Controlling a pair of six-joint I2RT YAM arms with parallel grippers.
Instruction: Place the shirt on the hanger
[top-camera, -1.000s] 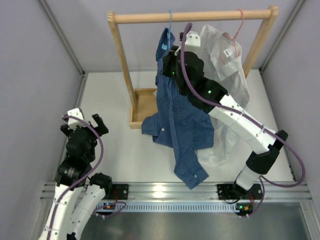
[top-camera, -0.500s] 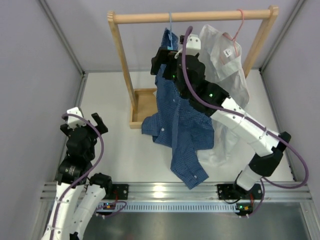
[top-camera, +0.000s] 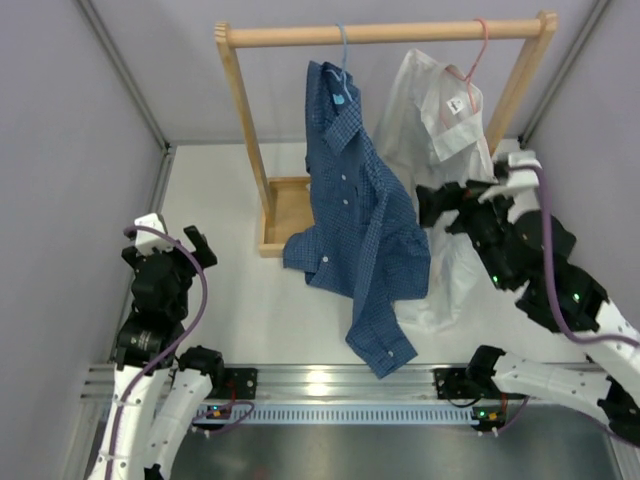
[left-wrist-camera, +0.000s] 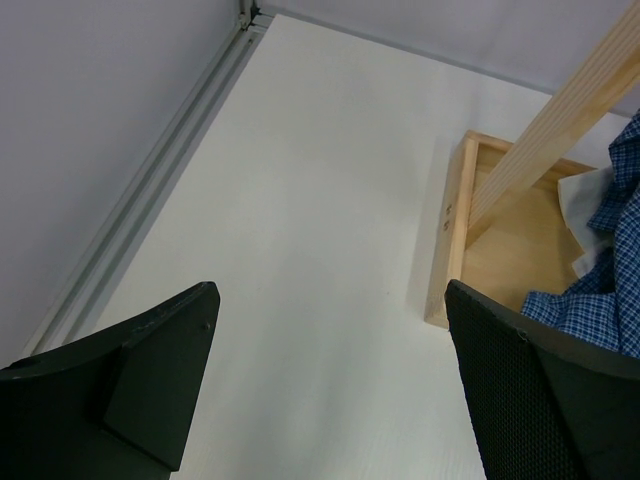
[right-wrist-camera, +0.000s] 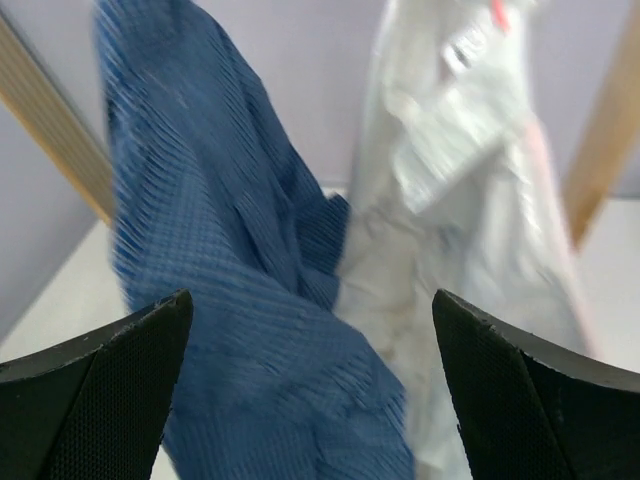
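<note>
The dark blue checked shirt (top-camera: 362, 215) hangs by its collar from the light-blue hanger (top-camera: 342, 62), whose hook is over the wooden rail. Its lower part and a sleeve trail onto the table. My right gripper (top-camera: 450, 204) is open, just to the right of the shirt and touching nothing. In the right wrist view the shirt (right-wrist-camera: 215, 260) fills the left side, beyond the wide-apart gripper (right-wrist-camera: 310, 300). My left gripper (top-camera: 165, 248) stands open at the near left, far from the rack. The left wrist view shows bare table between the gripper (left-wrist-camera: 330, 295) fingers, and the rack's post, box base and a shirt edge (left-wrist-camera: 600, 310) at the right.
A wooden rack (top-camera: 390, 33) spans the back, with a box base (top-camera: 280, 215) by its left post (top-camera: 243, 130). A larger white shirt (top-camera: 440, 135) hangs on a pink hanger (top-camera: 481, 45) right of the blue one. Grey walls close in both sides.
My right gripper opened and let go at the shirt's collar, then the arm pulled back and to the right. The shirt stayed hanging on the rail. The left arm stayed still.
</note>
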